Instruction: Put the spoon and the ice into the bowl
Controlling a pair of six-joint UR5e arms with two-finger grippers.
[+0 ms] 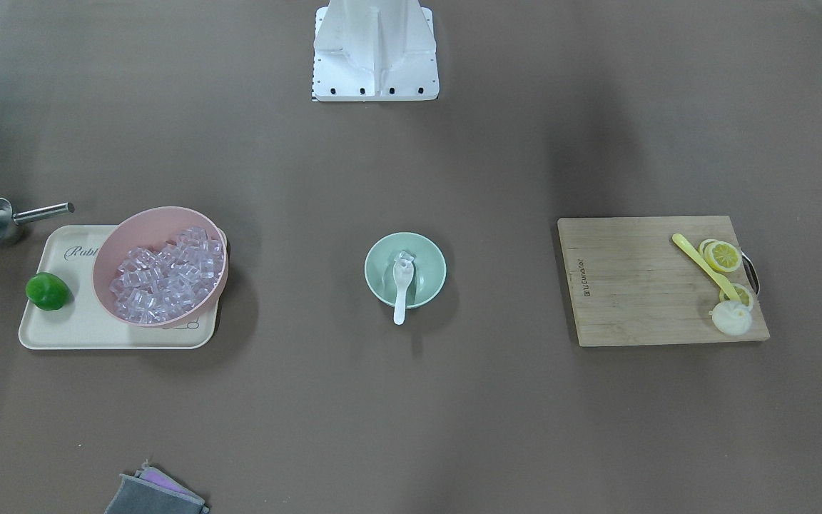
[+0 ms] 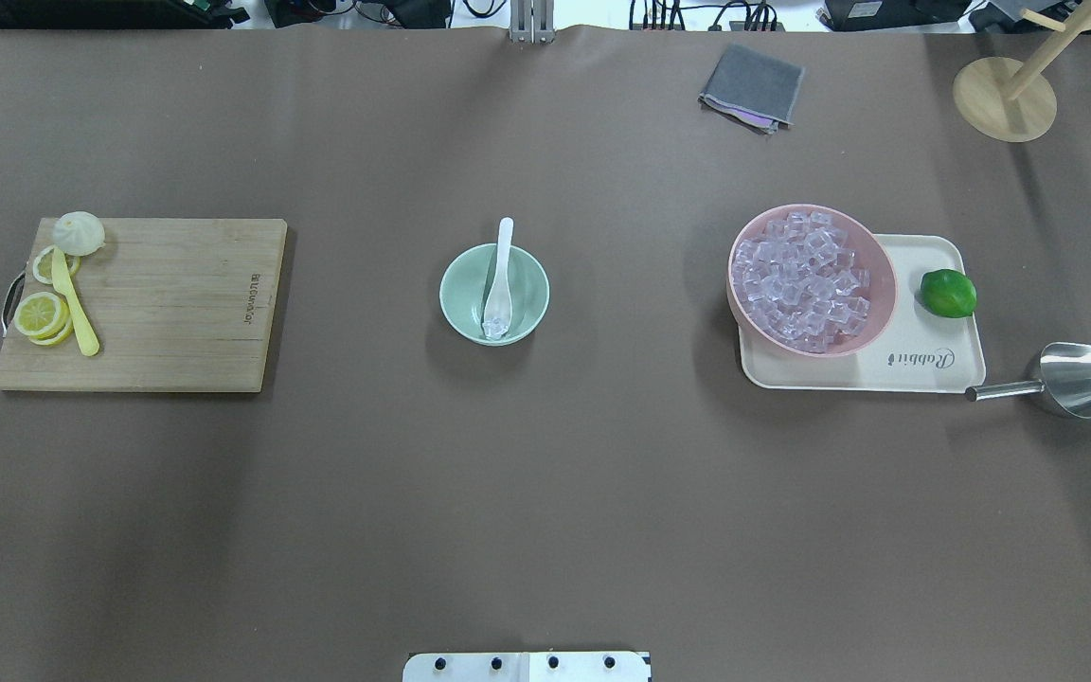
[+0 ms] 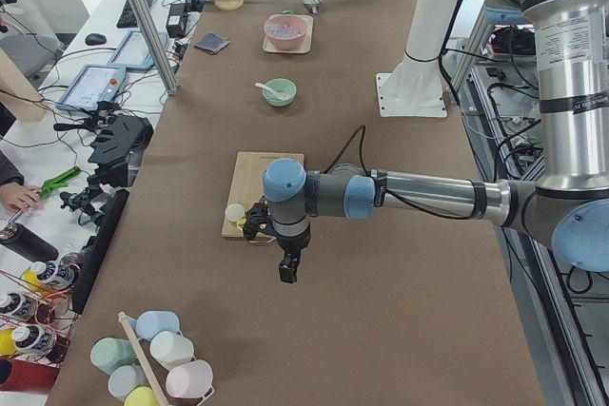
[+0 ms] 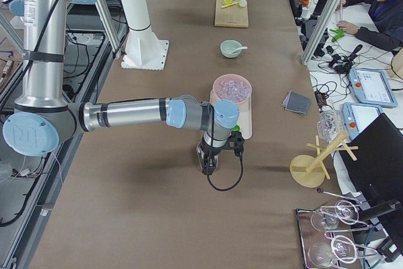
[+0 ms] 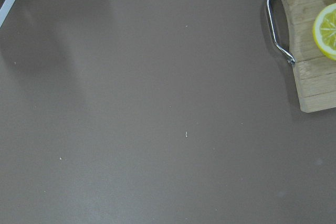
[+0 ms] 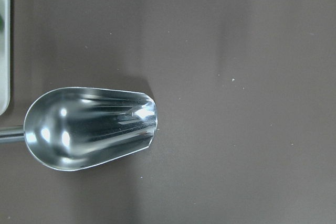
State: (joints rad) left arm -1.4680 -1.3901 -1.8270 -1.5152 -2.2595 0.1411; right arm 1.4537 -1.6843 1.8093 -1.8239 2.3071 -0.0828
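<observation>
Look at the bowl [image 2: 452, 284] in the middle of the table – the spoon [image 2: 502, 270] lies in it already. Its deep head is down in the bowl's near side, towards the robot, and its handle leans on the far rim and sticks out past it, so its long axis runs straight away from the robot's base. A clear piece of ice [image 2: 496, 328] sits in the spoon's head, inside the bowl. From how things lie, I judge both parts of the task done.

Neither arm is close to the bowl. The left gripper [image 3: 285, 271] hangs above the bare table beyond the cutting board [image 2: 176, 303], well out on the bowl's left. Its wrist camera catches only the board's metal handle and lemon slices at one edge. The right gripper [image 4: 208, 167] hangs well out on the bowl's right, past the pink bowl [image 2: 733, 294] of cubes and its tray [image 2: 934, 369], directly over the metal scoop [image 6: 89, 129]. You see each gripper only in a side view, so I cannot tell whether the fingers are spread or pressed together. Nothing shows in either one's grasp.

Should you want another cube, the supply is on the bowl's right – the right arm's side – and that arm would be the natural one to use. Any approach should come in from the side, clear of the jutting handle.
</observation>
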